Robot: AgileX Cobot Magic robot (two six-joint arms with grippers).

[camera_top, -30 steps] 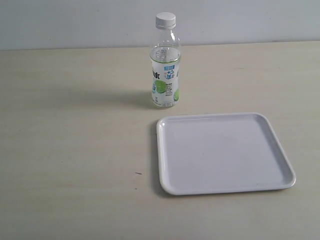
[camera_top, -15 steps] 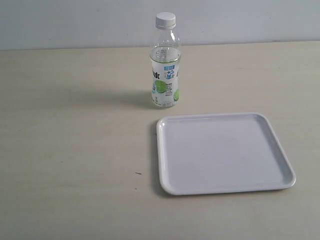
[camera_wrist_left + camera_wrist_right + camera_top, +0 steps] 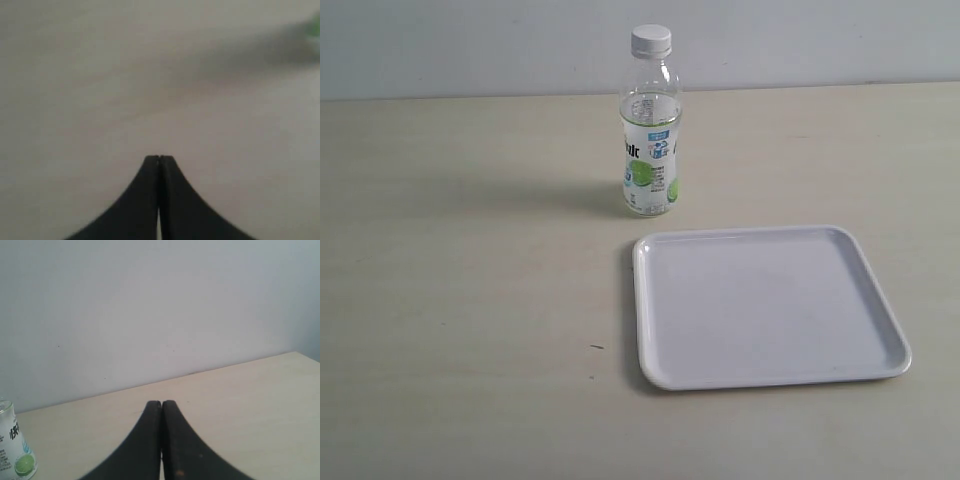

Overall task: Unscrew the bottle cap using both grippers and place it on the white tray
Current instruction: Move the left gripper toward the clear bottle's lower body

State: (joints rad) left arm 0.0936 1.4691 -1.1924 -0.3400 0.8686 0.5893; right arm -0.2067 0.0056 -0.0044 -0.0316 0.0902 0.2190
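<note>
The clear bottle [image 3: 649,140] with its lime label stands upright on the pale table [image 3: 460,300] near the back middle, the white ribbed cap [image 3: 651,40] screwed on top. Just in front of it and to the right lies the white tray [image 3: 766,305], with nothing on it. Neither arm shows in the exterior view. My left gripper [image 3: 159,158] is shut with nothing between its fingers, over blurred table surface. My right gripper [image 3: 161,403] is shut too and holds nothing; the bottle's label [image 3: 15,450] shows at the edge of the right wrist view, well apart from its fingers.
A grey-white wall [image 3: 470,40] runs behind the table's back edge. A small dark speck [image 3: 596,347] marks the tabletop left of the tray.
</note>
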